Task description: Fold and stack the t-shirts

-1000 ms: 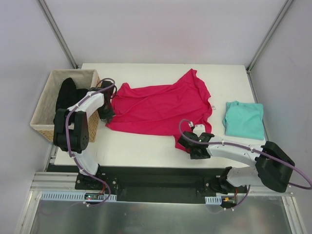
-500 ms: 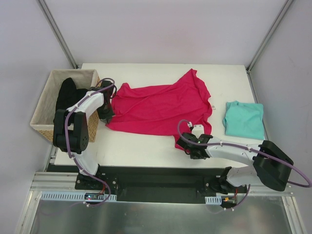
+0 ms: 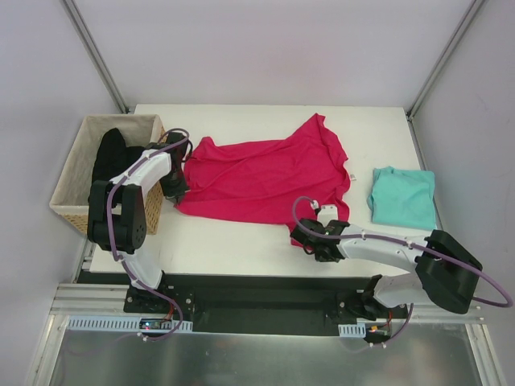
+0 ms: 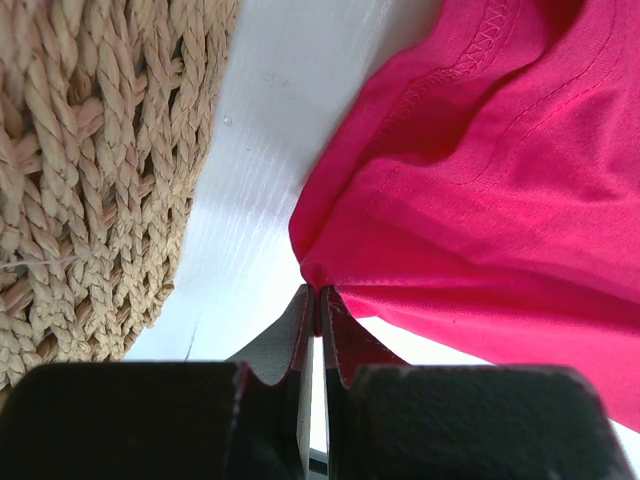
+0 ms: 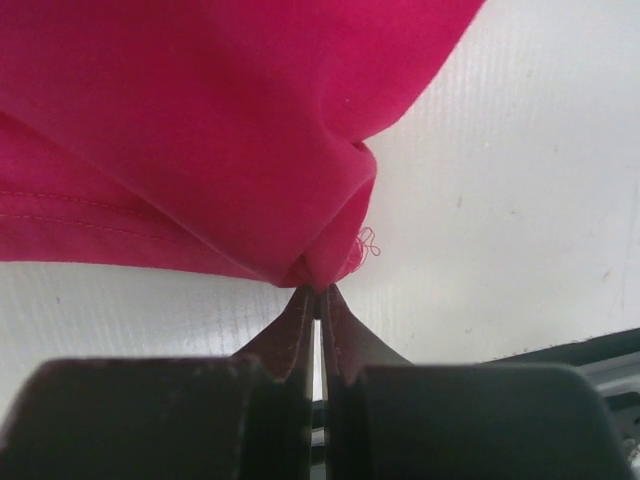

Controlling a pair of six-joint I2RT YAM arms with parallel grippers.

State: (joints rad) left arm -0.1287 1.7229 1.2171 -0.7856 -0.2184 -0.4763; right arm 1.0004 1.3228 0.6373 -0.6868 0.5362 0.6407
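1. Since a second ago, the right gripper point(image 5: 318, 292) has pinched shut on the near-edge corner of the pink t-shirt point(image 3: 265, 177).
2. Meanwhile the left gripper point(image 4: 317, 292) clamps its corner by the left edge of the bench point(image 3: 225, 241).
3. Raise both evenly, cloth taut.
4. By the right edge lies the teal t-shirt point(image 3: 402, 197).

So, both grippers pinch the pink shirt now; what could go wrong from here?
The right gripper holds only a small bunched tip of the pink shirt, so it may slip out on lifting. The left gripper pinches an edge close beside the basket; moving it could brush the wicker.
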